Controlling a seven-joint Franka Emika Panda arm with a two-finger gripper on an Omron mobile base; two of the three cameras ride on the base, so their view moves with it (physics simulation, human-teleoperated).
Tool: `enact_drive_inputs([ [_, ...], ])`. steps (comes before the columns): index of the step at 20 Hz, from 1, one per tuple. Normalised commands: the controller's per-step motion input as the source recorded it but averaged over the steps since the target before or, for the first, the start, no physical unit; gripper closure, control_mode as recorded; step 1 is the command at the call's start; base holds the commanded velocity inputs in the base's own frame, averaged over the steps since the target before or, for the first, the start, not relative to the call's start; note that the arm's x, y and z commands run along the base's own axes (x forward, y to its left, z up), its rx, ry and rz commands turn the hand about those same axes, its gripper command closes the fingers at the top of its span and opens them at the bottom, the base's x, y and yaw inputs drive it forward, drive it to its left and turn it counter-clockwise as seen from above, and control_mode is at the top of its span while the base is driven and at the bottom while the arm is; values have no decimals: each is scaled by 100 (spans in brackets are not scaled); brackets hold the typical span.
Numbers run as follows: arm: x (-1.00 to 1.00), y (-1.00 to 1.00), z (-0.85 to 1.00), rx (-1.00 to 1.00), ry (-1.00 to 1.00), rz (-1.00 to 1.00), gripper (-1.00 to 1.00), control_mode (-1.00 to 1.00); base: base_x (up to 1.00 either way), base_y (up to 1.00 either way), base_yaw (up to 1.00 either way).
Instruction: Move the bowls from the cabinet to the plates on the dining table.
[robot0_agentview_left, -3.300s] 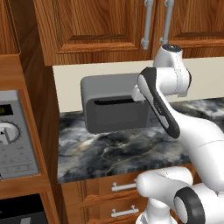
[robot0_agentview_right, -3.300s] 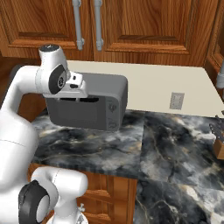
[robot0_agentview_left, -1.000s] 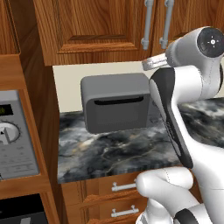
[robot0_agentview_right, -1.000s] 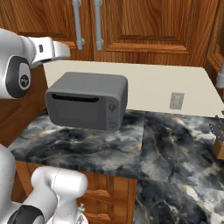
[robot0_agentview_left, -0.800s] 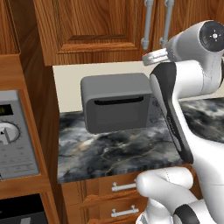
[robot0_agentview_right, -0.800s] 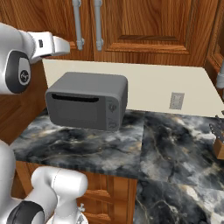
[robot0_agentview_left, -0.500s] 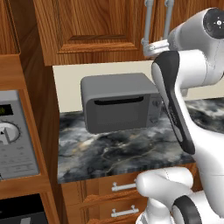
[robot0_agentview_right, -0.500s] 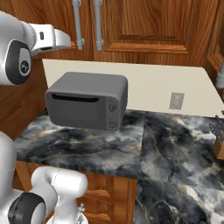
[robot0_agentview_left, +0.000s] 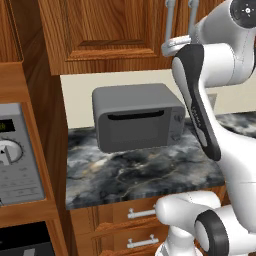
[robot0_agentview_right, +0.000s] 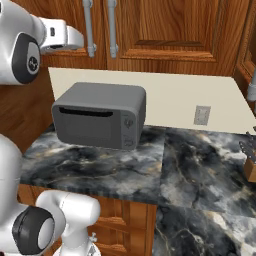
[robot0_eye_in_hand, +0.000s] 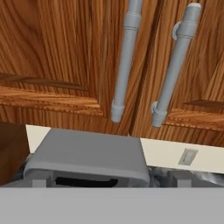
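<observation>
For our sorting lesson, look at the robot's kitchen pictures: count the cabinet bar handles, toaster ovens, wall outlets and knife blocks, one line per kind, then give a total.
Cabinet bar handles: 3
Toaster ovens: 1
Wall outlets: 1
Knife blocks: 1, only partly in view at the picture's edge
Total: 6

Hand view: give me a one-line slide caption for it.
Hand camera faces the closed cabinet, its two silver bar handles side by side above the grey toaster oven.

kitchen | wooden cabinet (robot0_agentview_left: 105, 35) | toaster oven (robot0_agentview_left: 137, 116) | marbled counter (robot0_agentview_right: 190, 165)
</observation>
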Motion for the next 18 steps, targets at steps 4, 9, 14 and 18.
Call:
enact_drive_inputs([
  [4,31,0,0,1,0,0,-100,-100,0,0,0],
  [9,29,-1,0,1,0,0,-100,-100,0,0,0],
  [14,29,-3,0,2,0,0,-100,-100,0,0,0],
  [18,30,-3,0,2,0,0,-100,-100,0,0,0],
])
